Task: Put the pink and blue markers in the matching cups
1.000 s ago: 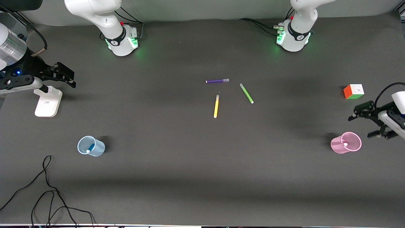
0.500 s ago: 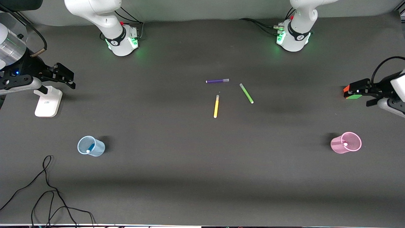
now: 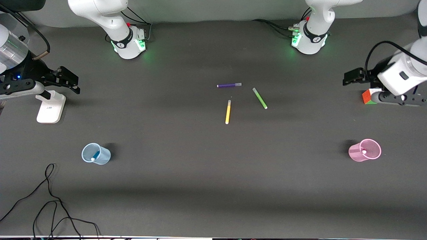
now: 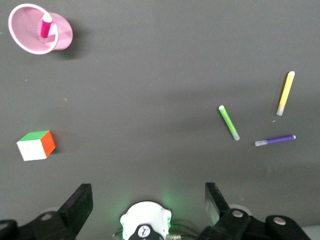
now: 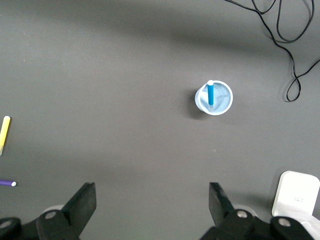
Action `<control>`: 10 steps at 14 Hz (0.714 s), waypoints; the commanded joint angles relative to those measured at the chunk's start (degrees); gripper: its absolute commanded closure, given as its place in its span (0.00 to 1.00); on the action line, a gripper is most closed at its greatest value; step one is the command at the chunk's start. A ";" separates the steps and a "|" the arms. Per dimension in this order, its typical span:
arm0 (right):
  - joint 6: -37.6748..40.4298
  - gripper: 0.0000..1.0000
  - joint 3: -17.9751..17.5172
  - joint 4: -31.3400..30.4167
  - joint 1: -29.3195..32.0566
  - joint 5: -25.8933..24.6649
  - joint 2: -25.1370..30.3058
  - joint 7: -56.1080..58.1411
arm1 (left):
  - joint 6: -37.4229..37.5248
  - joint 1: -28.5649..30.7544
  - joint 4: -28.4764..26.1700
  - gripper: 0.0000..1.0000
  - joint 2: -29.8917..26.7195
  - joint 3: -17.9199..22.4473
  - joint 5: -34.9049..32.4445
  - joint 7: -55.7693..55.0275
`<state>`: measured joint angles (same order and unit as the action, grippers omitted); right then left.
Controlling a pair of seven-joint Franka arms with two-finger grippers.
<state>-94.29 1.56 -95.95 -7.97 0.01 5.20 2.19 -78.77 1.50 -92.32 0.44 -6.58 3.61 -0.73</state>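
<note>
The pink cup [image 3: 354, 152] stands toward the left arm's end of the table with the pink marker [image 3: 363, 152] upright in it. Both also show in the left wrist view: the cup [image 4: 62, 37] and the marker [image 4: 46, 26]. The pale blue cup [image 3: 104, 156] stands toward the right arm's end with the blue marker [image 3: 95, 155] in it, and the right wrist view shows that cup [image 5: 227, 102] and marker [image 5: 211, 93]. My left gripper [image 3: 353, 77] is open and empty, up over the table beside the cube [image 4: 147, 200]. My right gripper [image 3: 68, 80] is open and empty, waiting above the white stand [image 5: 152, 200].
A purple marker [image 3: 229, 85], a green marker [image 3: 260, 98] and a yellow marker [image 3: 228, 112] lie mid-table. A colour cube [image 3: 367, 97] sits partly under the left arm. A white stand [image 3: 50, 107] and a black cable [image 3: 50, 200] are at the right arm's end.
My left gripper has drawn away from the pink cup toward the arm bases and now hangs by the cube. The right arm, cups and markers have not moved.
</note>
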 commanded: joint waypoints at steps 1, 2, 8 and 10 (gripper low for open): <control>0.95 0.00 -0.15 1.73 0.23 0.95 -0.89 -0.26 | 1.78 -0.54 1.62 0.00 0.88 0.34 -1.67 -1.12; 0.95 0.00 -0.15 1.82 0.23 1.13 -1.42 -0.26 | 1.34 -0.36 1.27 0.00 0.88 0.34 -1.58 -0.94; 0.95 0.00 -0.24 4.63 0.06 2.19 -3.88 -2.02 | -1.89 -0.88 0.04 0.00 0.53 0.34 -5.01 -0.85; 0.95 0.00 -0.24 4.54 0.06 2.19 -3.88 -2.10 | -5.07 -5.60 0.21 0.00 0.53 3.56 -5.89 -0.77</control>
<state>-94.28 1.55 -93.29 -7.98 1.16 2.17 1.41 -81.93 0.54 -92.41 1.35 -6.00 -0.44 -0.91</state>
